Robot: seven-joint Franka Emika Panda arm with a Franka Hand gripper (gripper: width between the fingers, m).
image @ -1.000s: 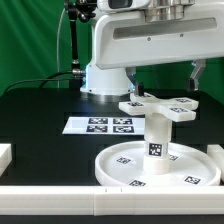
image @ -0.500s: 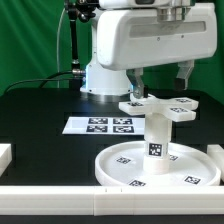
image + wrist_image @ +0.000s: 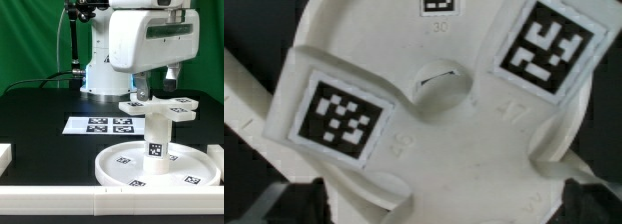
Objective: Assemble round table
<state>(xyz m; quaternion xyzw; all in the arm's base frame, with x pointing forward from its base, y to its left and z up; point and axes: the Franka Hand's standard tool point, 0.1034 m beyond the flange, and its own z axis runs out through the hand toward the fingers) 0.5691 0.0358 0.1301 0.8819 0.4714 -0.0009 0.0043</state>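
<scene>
The large round rimmed disc [image 3: 125,168] lies flat on the black table at the exterior view's lower right. The short thick cylinder [image 3: 157,140] stands upright on its middle. The cross-shaped piece [image 3: 165,108] sits level on top of the cylinder. My gripper [image 3: 160,92] hangs straight down just over the cross-shaped piece, one finger on each side of its hub, jaws open. In the wrist view the cross-shaped piece [image 3: 438,110] and its tags fill the picture. The dark fingers [image 3: 288,203] stand apart at its two edges, and my gripper [image 3: 438,205] holds nothing.
The marker board [image 3: 100,125] lies flat on the table to the exterior view's left of the disc. A white block [image 3: 5,155] sits at the left edge. A white rail [image 3: 60,203] runs along the front. The robot's base [image 3: 100,75] stands behind.
My wrist has turned about its vertical axis over the cross-shaped piece, so the two fingers look closer together in the exterior view. The cross-shaped piece, cylinder and disc have not visibly moved.
</scene>
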